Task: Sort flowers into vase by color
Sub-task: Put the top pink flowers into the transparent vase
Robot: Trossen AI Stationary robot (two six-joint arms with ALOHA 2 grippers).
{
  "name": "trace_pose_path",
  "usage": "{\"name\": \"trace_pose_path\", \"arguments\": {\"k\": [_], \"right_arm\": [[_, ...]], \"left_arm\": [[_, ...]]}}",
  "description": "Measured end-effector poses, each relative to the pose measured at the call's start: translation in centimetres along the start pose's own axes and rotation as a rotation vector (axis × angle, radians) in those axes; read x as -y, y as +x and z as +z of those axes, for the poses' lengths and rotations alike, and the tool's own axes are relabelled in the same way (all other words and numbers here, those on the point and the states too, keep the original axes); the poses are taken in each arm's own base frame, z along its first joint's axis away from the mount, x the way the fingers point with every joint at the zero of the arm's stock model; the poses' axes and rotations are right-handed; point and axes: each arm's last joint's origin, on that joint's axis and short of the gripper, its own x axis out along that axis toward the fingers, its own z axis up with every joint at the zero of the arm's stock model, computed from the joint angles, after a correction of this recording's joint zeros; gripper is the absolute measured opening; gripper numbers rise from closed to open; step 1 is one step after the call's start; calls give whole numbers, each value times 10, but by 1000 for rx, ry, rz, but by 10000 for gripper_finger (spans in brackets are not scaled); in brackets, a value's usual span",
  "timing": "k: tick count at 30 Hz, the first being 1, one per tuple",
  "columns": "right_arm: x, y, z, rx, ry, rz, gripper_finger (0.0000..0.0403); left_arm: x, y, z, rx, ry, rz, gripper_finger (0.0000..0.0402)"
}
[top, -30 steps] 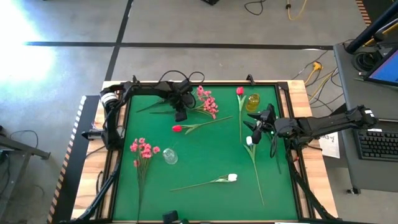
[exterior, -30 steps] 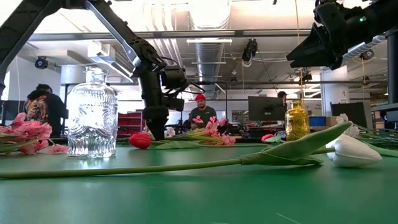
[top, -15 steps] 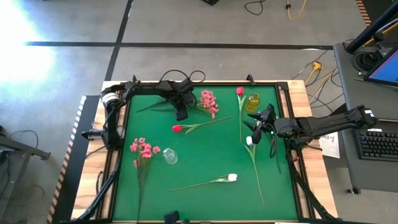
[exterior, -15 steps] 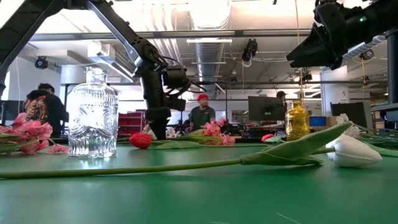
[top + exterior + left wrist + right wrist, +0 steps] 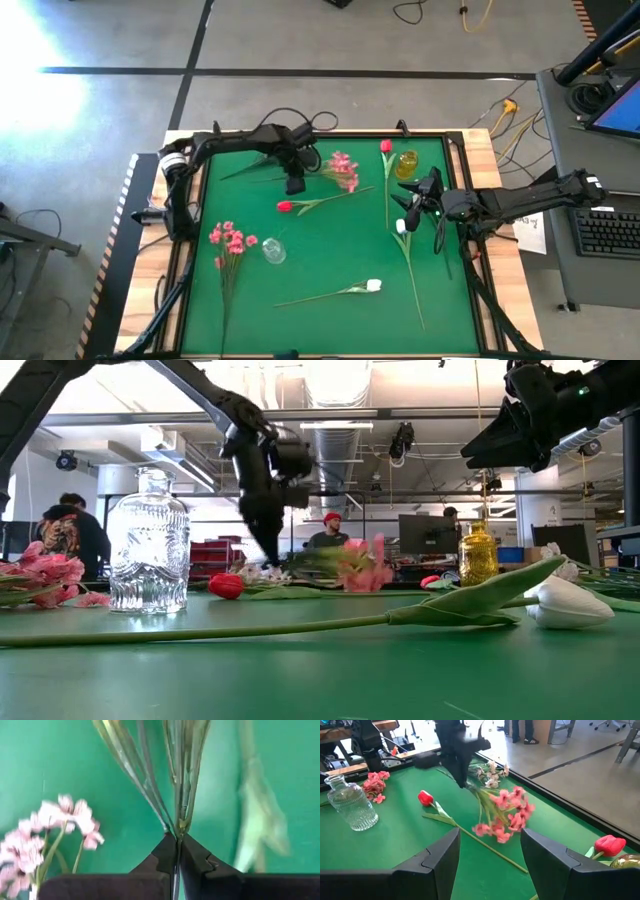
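Flowers, near to far; you count one white tulip [image 5: 372,286] nearest, a pink spray [image 5: 230,239] beside the clear vase [image 5: 273,250], a red tulip [image 5: 285,207], then a pink blossom spray [image 5: 341,168] whose stems the left gripper [image 5: 294,185] clamps, lifting; raise it level, heads clear of the mat; right gripper [image 5: 410,205] waits apart by the amber vase [image 5: 406,163]; two vases, one far red tulip [image 5: 385,146].

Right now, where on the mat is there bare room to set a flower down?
Bare green lies between the red tulip, the clear vase and the white tulip, and at the mat's near right corner. It is crowded at the far edge, where the left gripper holds the pink spray by the amber vase.
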Motion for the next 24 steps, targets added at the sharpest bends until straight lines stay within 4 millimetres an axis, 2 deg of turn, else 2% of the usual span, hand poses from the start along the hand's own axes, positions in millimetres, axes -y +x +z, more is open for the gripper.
{"name": "trace_pose_path", "arguments": {"k": [8,11,14,17,24], "right_arm": [[0,0,0,-1,-15,0,201],[0,0,0,0,-17,0,201],[0,0,0,-1,-18,0,201],[0,0,0,-1,-19,0,201],[0,0,-1,-3,-23,0,201]], "left_arm": [[11,-59,14,257,38,-57,0],[16,-82,13,320,33,-40,0],[20,-96,9,337,20,-5,0],[22,-102,5,313,8,29,0],[25,-94,4,257,9,44,0]]}}
